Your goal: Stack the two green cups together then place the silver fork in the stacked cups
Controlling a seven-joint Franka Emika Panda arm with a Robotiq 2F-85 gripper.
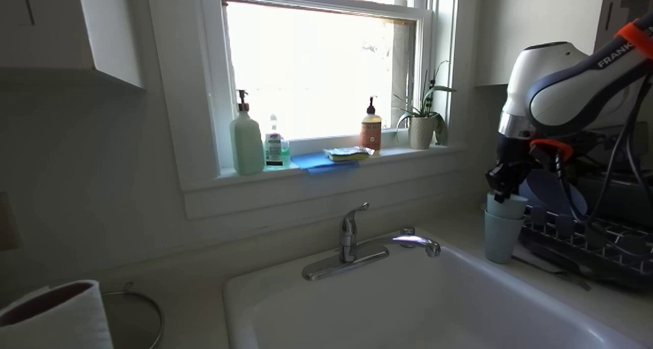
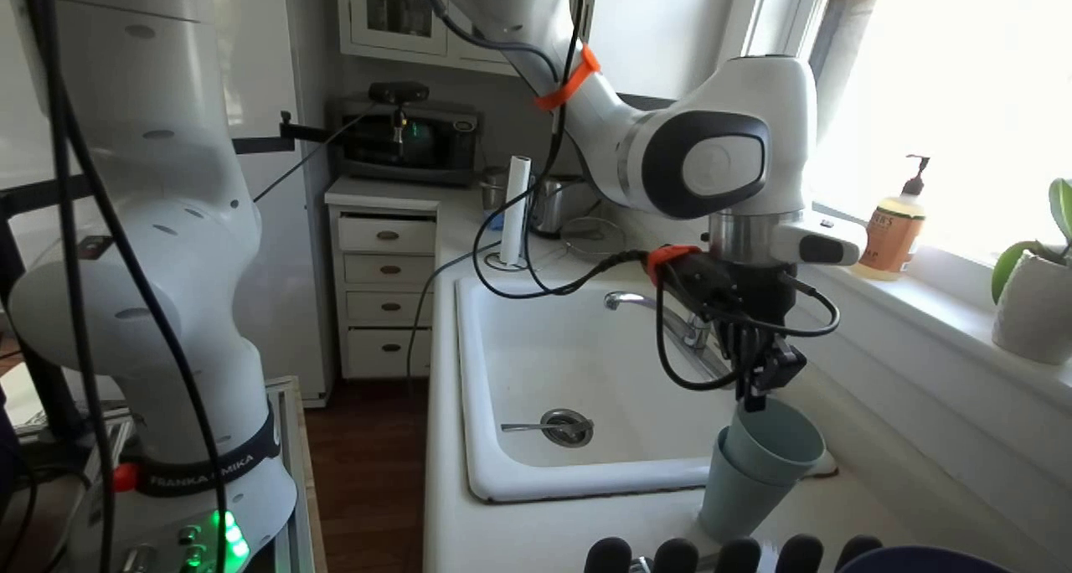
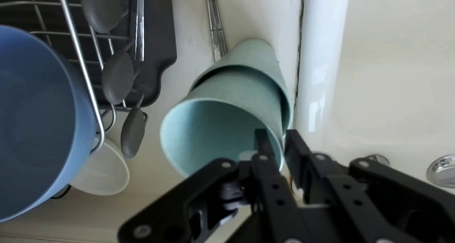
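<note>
The two pale green-blue cups stand nested on the counter beside the sink. The upper cup (image 1: 506,206) (image 2: 783,439) (image 3: 209,133) sits partway inside the lower cup (image 1: 502,239) (image 2: 737,499) (image 3: 253,53), with its mouth leaning to one side. My gripper (image 1: 500,197) (image 2: 749,401) (image 3: 276,132) straddles the upper cup's rim, one finger inside and one outside. A gap shows between the fingers and the wall, so it is open. A silver utensil (image 1: 551,271) (image 3: 215,24) lies on the counter by the cups, partly hidden; I cannot tell whether it is the fork.
A dish rack (image 1: 571,247) (image 3: 76,33) with a blue bowl (image 3: 35,122) and grey-tipped prongs (image 3: 119,76) stands close to the cups. The white sink (image 1: 357,308) (image 2: 481,439) is on the other side. Another silver utensil (image 2: 521,427) lies across its drain. The faucet (image 1: 348,237) stands behind.
</note>
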